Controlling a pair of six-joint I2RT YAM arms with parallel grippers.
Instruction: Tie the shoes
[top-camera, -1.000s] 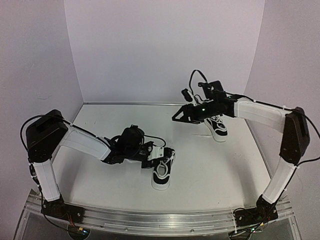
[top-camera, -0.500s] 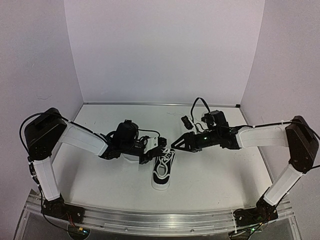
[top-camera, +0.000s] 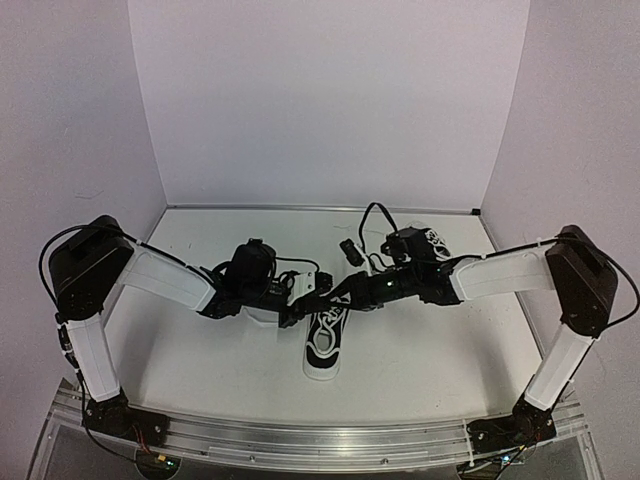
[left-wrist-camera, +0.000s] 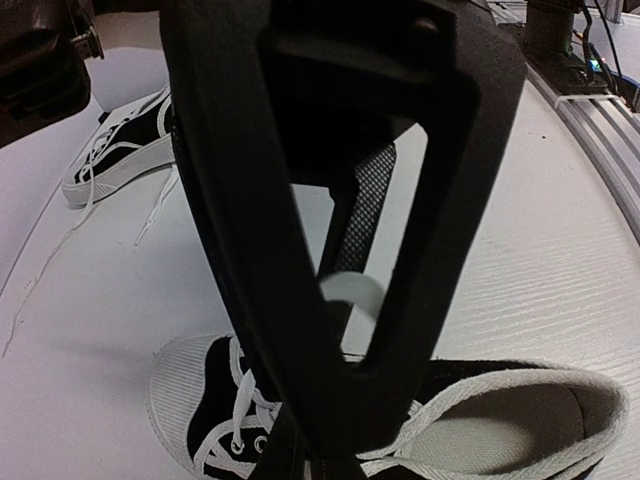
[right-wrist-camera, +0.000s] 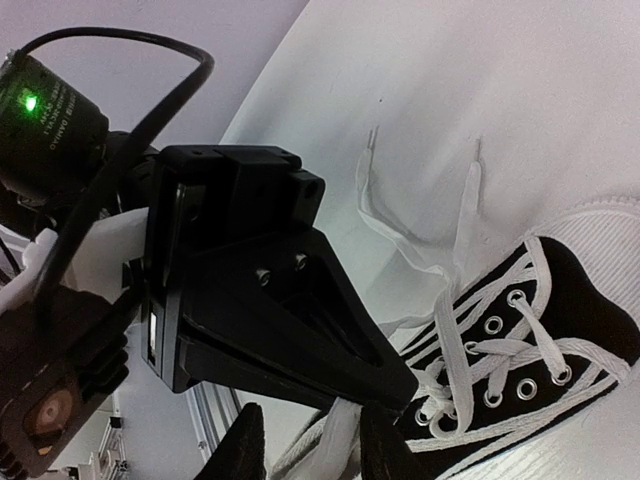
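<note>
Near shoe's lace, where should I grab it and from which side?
Grip a loose lace end where it lies flat on the table, clear of the shoe. Come from above, pinching across the strand; its thin, straight run there is unobstructed.

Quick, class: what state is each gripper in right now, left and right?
Left gripper: cannot be told, seen only side-on.
Right gripper: open, a white lace lying between its fingers.
</note>
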